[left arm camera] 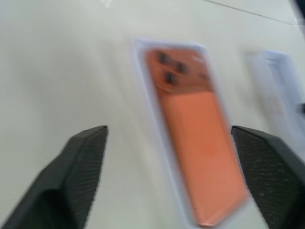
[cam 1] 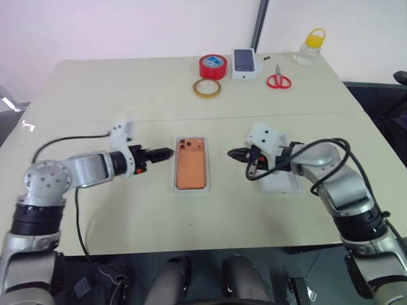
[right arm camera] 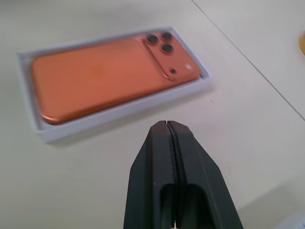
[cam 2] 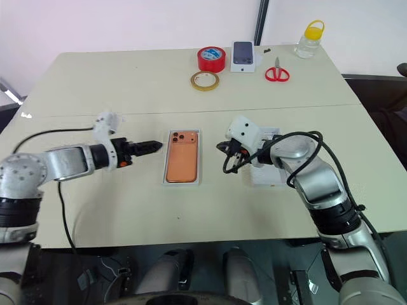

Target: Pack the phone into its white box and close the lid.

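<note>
While the phone [cam 1: 191, 168] lies face down inside the white box [cam 1: 175, 185] at the centre of the frame, its three lenses toward the top, both grippers flank it without touching. To its left, the left gripper [cam 1: 166, 152] points at the box with its fingers [left arm camera: 81, 162] spread apart and nothing between them. To its right, the right gripper [cam 1: 233, 153] points back at the box, fingers pressed together and empty. Under the right arm, right of centre, lies the lid [cam 1: 282, 183], partly hidden. Along the top of the frame sit a red tape roll [cam 1: 212, 66], a tan tape ring [cam 1: 207, 88], a small box [cam 1: 245, 63], scissors [cam 1: 278, 79] and a bottle [cam 1: 310, 47].
</note>
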`<action>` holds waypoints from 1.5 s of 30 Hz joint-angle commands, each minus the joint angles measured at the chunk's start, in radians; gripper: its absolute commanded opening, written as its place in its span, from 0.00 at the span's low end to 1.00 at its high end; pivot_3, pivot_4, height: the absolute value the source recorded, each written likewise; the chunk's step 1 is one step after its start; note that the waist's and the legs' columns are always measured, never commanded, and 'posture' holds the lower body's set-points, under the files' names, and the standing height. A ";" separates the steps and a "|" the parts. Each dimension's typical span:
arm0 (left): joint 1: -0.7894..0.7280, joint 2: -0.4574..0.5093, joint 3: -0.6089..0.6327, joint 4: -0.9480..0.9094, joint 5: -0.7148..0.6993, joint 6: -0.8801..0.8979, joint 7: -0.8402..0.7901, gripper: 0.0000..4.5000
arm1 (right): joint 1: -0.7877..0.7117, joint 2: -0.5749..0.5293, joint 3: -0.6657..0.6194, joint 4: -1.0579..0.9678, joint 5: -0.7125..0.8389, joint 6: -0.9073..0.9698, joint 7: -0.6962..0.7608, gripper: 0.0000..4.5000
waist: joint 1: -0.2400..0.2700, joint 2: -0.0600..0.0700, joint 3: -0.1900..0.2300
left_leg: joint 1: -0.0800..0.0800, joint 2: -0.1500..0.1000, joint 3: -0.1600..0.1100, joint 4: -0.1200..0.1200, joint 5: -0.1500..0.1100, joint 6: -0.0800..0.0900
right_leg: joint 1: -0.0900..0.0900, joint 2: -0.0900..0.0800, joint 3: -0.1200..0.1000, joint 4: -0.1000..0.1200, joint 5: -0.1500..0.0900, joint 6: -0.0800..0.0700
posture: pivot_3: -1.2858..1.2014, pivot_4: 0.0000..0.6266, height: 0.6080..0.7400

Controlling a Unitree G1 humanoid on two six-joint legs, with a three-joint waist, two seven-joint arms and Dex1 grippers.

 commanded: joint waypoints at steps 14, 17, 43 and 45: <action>-0.034 -0.020 -0.311 -0.080 0.668 -0.155 -0.442 0.01 | -0.123 0.123 0.232 0.105 -0.201 0.097 -0.122 0.00 | 0.000 -0.001 0.001 | -0.001 -0.001 0.000 0.000 0.000 0.000 | 0.000 -0.001 -0.001 -0.001 0.000 0.000 | 0.52 0.24 1.00; -0.041 -0.040 -0.330 -0.081 0.714 -0.160 -0.497 0.01 | -0.125 0.142 0.260 0.103 -0.213 0.104 -0.117 0.00 | 0.003 -0.001 0.001 | -0.001 0.000 -0.001 0.000 0.000 0.000 | 0.000 0.000 -0.001 0.000 0.000 0.000 | 0.52 0.24 1.00; -0.206 -0.523 -0.519 0.016 0.922 -0.081 -0.685 0.01 | 0.089 -0.107 0.150 -0.254 -0.183 0.298 -0.040 0.00 | 0.030 -0.001 0.001 | -0.001 -0.002 -0.002 0.004 -0.001 0.002 | 0.003 -0.002 -0.003 -0.001 0.000 0.001 | 0.52 0.24 1.00; -0.201 -0.534 -0.523 0.011 0.931 -0.071 -0.695 0.01 | 0.112 -0.126 0.137 -0.280 -0.179 0.321 -0.043 0.00 | 0.032 -0.001 0.001 | -0.001 -0.002 -0.002 0.004 -0.001 0.002 | 0.003 -0.002 -0.003 -0.001 0.000 0.001 | 0.52 0.24 1.00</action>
